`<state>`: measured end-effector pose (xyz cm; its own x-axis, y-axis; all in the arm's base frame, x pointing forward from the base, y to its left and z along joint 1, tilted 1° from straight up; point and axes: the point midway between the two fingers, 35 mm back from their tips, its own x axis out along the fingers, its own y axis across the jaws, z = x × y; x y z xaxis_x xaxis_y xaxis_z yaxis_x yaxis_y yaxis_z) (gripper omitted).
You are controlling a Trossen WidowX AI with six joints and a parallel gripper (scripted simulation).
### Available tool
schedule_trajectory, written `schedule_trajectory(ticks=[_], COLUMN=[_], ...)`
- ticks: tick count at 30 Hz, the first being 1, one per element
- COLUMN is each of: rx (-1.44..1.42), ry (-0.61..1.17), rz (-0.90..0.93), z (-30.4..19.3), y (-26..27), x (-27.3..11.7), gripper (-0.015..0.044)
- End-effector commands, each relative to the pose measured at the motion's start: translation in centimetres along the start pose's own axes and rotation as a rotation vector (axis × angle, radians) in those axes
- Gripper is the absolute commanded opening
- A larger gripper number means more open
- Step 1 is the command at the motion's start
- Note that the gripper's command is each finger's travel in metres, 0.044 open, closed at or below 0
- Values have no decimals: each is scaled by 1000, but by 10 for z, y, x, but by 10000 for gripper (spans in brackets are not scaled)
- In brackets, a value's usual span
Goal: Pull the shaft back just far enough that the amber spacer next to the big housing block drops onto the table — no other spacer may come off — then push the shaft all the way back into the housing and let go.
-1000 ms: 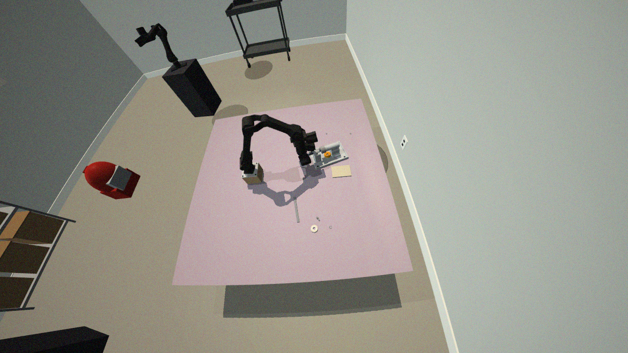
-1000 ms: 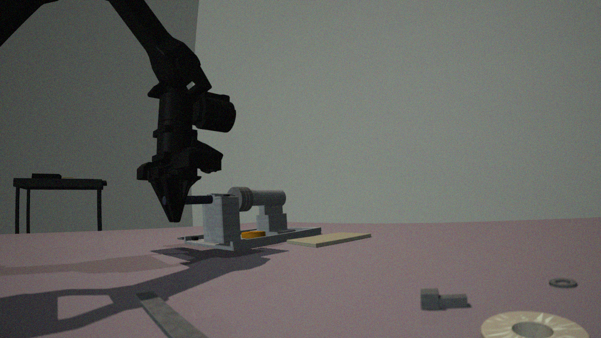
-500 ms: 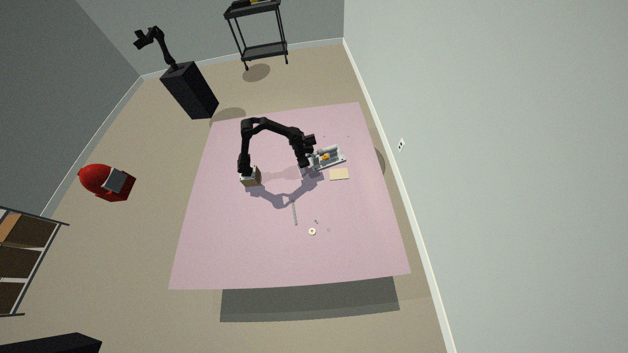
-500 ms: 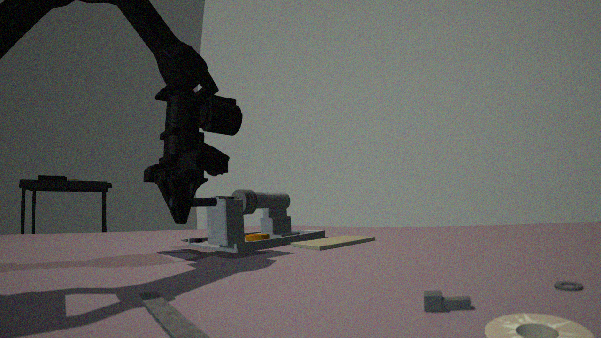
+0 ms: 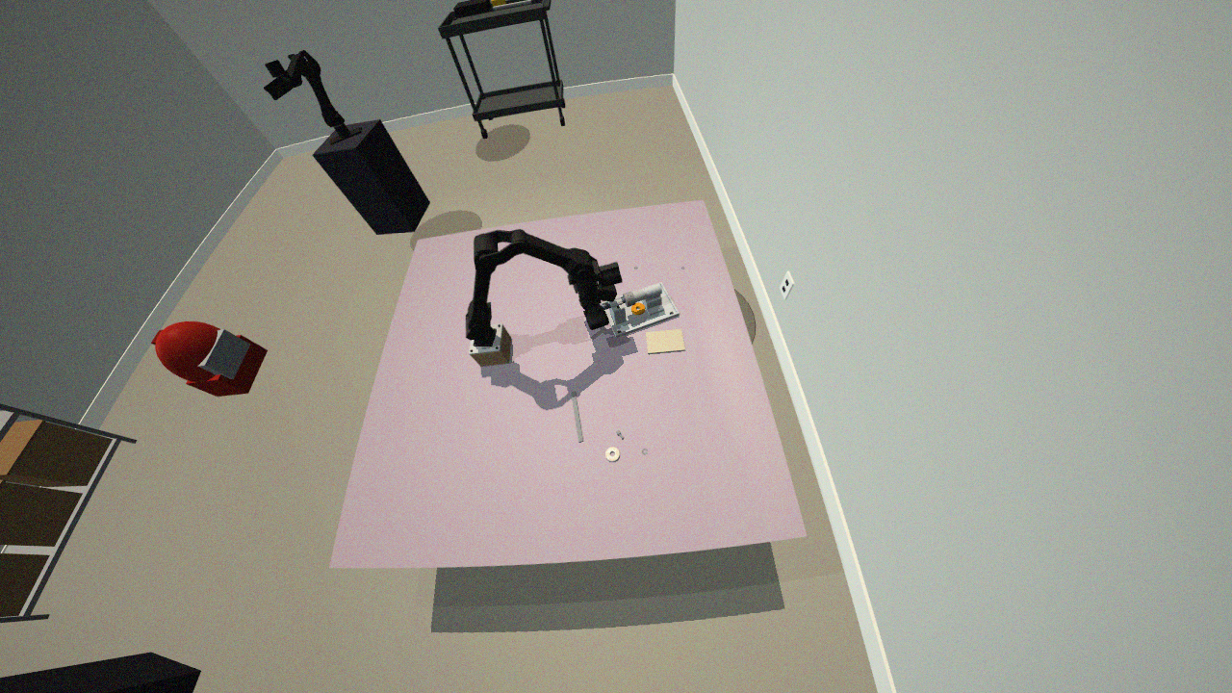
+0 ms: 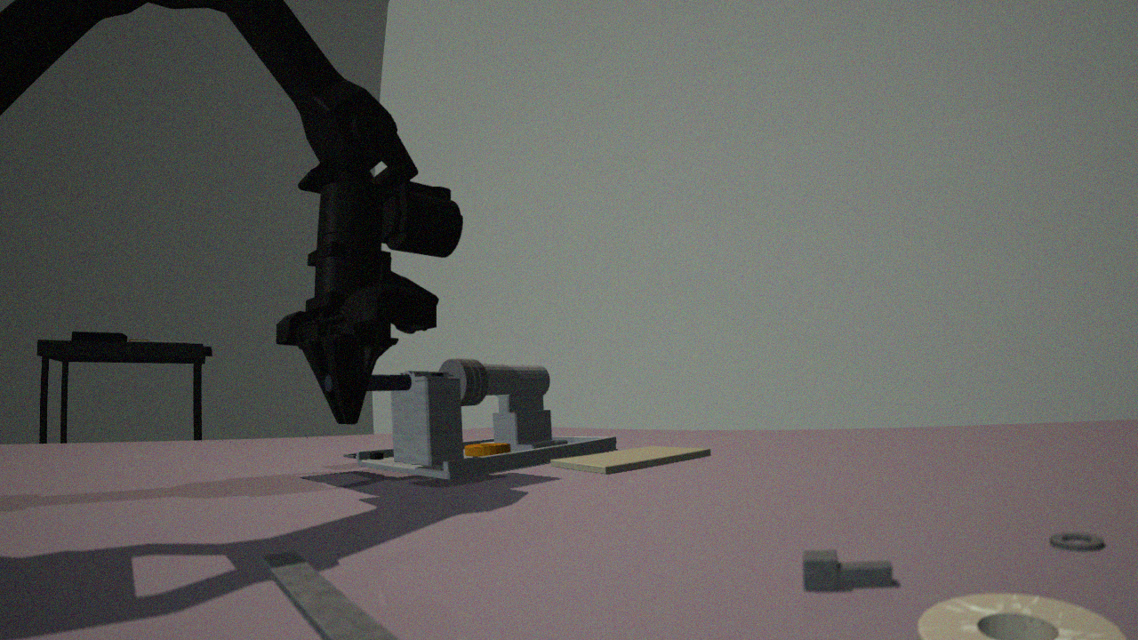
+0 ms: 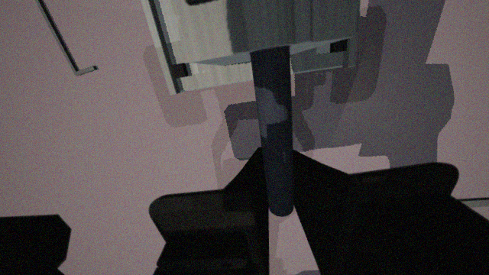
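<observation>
Where the shaft [image 6: 389, 382] [image 7: 273, 88] sticks out of the post [image 5: 618, 317] [image 6: 425, 419] [image 7: 263, 27], I can see the gripper [image 5: 599, 320] [image 6: 348, 410] [image 7: 270, 151] clamped on it, its fingers pointing down, outside the post and apart from it. The shaft runs level from the post to between the fingertips, and its free end pokes slightly past them, on the side away from the post.

On the post's other side, the amber spacer [image 5: 632, 311] [image 6: 486, 449] lies low in the tray [image 5: 648, 325] [image 6: 540, 457] [image 7: 162, 53], off the shaft. Above it, grey rings [image 6: 470, 381] stand between the post and a thick cylinder [image 5: 644, 295] [image 6: 516, 380] carried on a stepped support. How deep the shaft goes past the post, I cannot tell; the post and rings cover it.

Outside the tray, beyond the spacer as seen from the post, a cream plate [image 5: 665, 342] [image 6: 637, 457] lies flat on the pink table [image 5: 448, 482] [image 6: 637, 540] [image 7: 95, 153].
</observation>
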<state>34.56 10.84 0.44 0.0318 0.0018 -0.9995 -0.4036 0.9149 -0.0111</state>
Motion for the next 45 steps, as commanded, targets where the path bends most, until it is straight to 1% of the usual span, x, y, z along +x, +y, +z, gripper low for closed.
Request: schedule_trajectory(ticks=[1,45], rx=[1,1], ry=[-13,-14], rz=[1,1], z=[5,17], y=[0,0], x=[-1,-2], gripper=[0,0])
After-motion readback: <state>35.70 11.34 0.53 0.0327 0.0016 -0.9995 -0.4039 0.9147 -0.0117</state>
